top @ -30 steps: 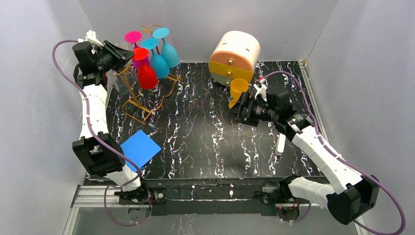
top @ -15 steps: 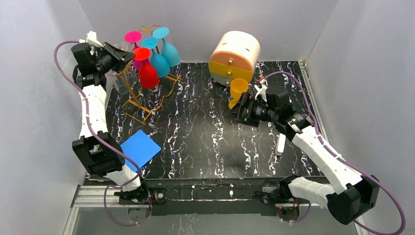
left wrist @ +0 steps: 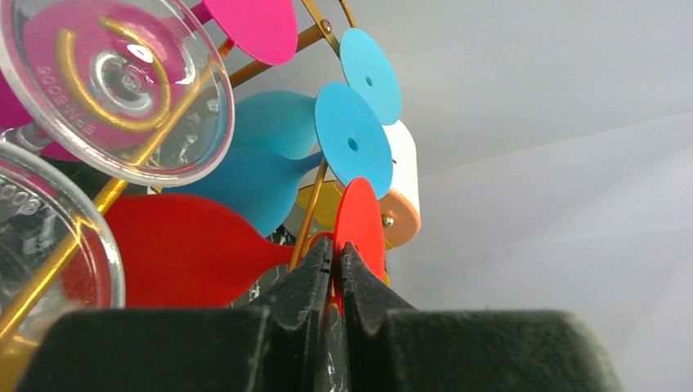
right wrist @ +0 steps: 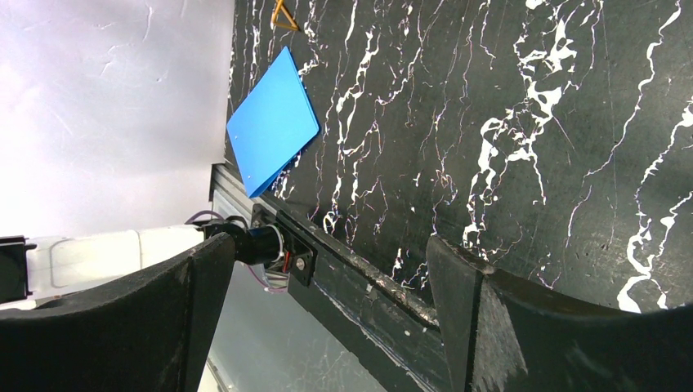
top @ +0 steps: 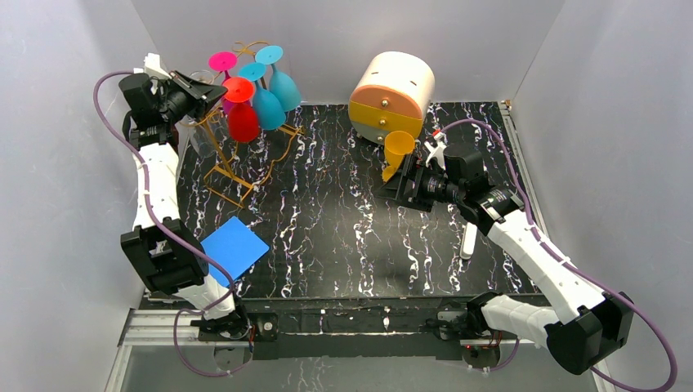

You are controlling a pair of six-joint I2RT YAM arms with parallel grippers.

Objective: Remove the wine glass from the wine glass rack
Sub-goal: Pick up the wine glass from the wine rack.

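Top view: the left gripper (top: 216,90) sits in the upper left of the frame, at the top of the wine glass rack (top: 219,151). Over the last second its jaws have gone from partly open to pinched on the rim of the red wine glass's foot. The red glass now lies a little higher and further left than a second ago, so the grasp looks made and the lift-off probably just starting. I judge the glass is still hanging on the rack, among the blue wine glasses (top: 274,94) and a magenta wine glass (top: 222,62). The right gripper (top: 392,184) has not moved. It waits right of centre beside an orange cup (top: 398,147), in front of the round drawer box (top: 392,94). A blue sheet (top: 234,248) lies lower left and a white stick (top: 468,241) lower right. Left wrist view: the left gripper (left wrist: 337,249) is closed on the edge of the red wine glass's foot disc. A gold rack wire (left wrist: 313,220) runs up just beside the grip point, so the stem has yet to slide out of its holder. Clear wine glasses (left wrist: 114,90) fill the upper left. Right wrist view: the right gripper (right wrist: 327,245) stands wide open and holds nothing. The blue sheet (right wrist: 274,122) is in the upper left. Surface: a black, white-veined marble-pattern tabletop (top: 343,229), flat and glossy. Room: plain pale walls (top: 343,33) enclose it on three sides.
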